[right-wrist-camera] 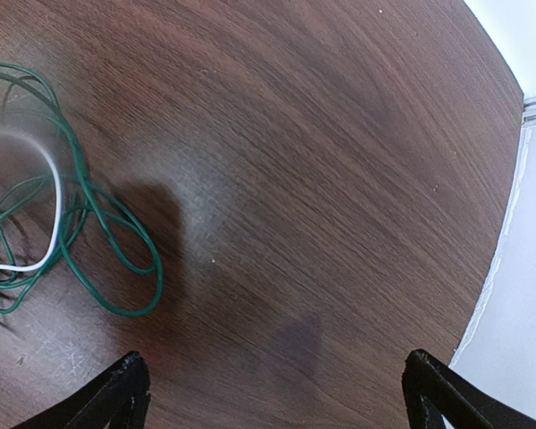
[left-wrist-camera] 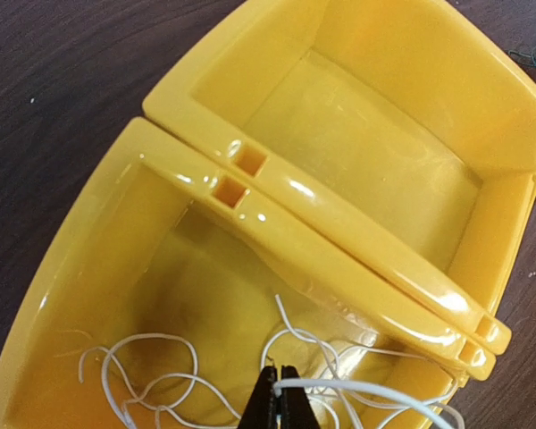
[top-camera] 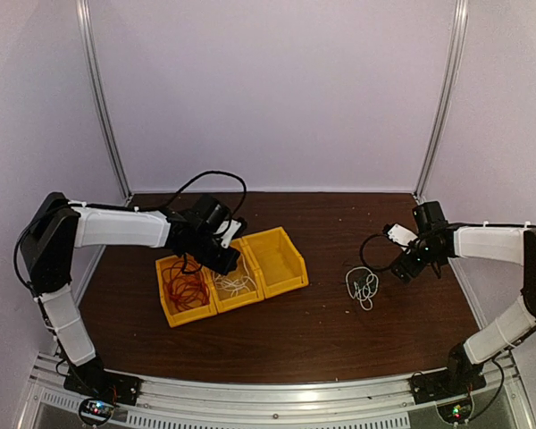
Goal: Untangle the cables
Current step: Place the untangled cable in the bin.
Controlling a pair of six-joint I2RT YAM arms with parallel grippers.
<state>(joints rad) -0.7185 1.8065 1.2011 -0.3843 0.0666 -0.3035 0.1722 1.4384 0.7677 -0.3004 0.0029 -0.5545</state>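
My left gripper is shut on a thin white cable low inside the middle yellow bin, where more loops of white cable lie. From above, the left gripper hangs over that bin's back rim. Red cables fill the left bin. A small tangle of cables lies on the table. In the right wrist view it shows as a green cable looped with a white one. My right gripper stands open just right of the tangle, nothing between its fingers.
The third yellow bin stands empty at the right of the row, also seen in the left wrist view. The table's right edge and the white wall are close to the right gripper.
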